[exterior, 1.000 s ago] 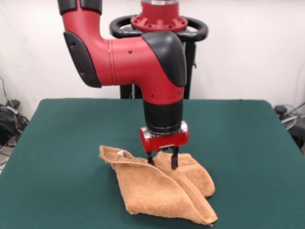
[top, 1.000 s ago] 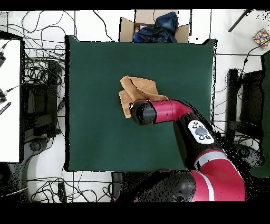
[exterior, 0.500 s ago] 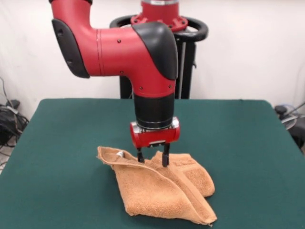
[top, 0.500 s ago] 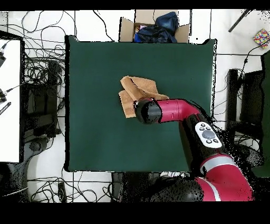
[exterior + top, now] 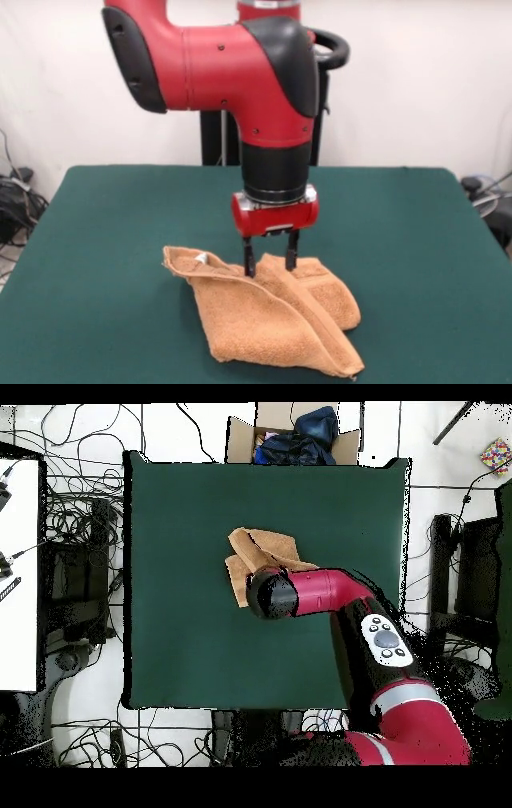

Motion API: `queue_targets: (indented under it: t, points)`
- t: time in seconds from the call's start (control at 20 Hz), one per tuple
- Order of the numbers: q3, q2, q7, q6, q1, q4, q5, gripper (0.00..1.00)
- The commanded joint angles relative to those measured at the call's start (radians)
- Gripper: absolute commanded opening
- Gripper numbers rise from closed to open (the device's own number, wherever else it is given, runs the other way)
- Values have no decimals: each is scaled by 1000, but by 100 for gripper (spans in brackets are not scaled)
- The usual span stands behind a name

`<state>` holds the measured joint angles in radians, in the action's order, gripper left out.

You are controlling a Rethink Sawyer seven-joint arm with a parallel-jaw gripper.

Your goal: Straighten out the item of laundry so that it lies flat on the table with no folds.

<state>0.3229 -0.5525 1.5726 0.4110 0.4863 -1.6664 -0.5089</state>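
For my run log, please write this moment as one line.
towel: folded over, not flat | gripper: open, fingertips at the fold's upper ridge | table: towel near its middle

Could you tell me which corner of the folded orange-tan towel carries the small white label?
The raised corner at the picture's left in the front view: the small white label sits atop it on the orange-tan terry-cloth towel; the other corners show none.

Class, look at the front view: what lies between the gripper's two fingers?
A raised fold of the towel lies between the open fingers of the gripper; nothing else shows there. The overhead view hides this under the arm.
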Motion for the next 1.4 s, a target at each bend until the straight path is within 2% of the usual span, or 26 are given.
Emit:
queue_targets:
  t: [0.05,0.65,1.4]
  points:
    - [-13,2,186,-24,-61,-91,44,100]
    - [-35,9,174,-33,-76,-80,53,100]
    - [-14,27,108,-1,-18,-33,44,100]
